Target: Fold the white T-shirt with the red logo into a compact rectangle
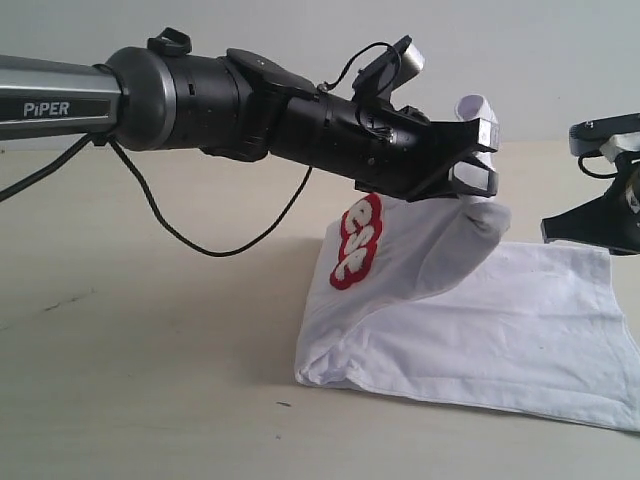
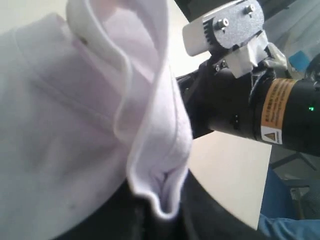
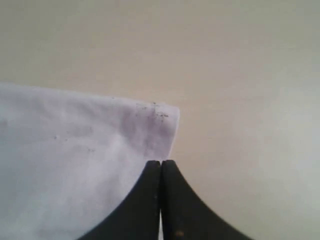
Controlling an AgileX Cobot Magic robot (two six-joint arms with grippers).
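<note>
The white T-shirt (image 1: 490, 330) lies partly folded on the table. One fold of it is lifted, and on the raised cloth part of the red logo (image 1: 358, 243) stands on edge. My left gripper (image 1: 478, 190) reaches across from the left and is shut on that fold. In the left wrist view a bunched hem of the T-shirt (image 2: 75, 125) sits pinched in the left gripper (image 2: 167, 212). My right gripper (image 1: 552, 230) hovers at the right, above the shirt's far corner. The right wrist view has the right gripper (image 3: 160, 166) shut with nothing in it, by a corner of the T-shirt (image 3: 75, 165).
The beige table (image 1: 150, 380) runs out to the left and front of the shirt. A black cable (image 1: 200, 240) hangs from the left arm over the table. The right arm's wrist (image 2: 250, 110) shows close by in the left wrist view.
</note>
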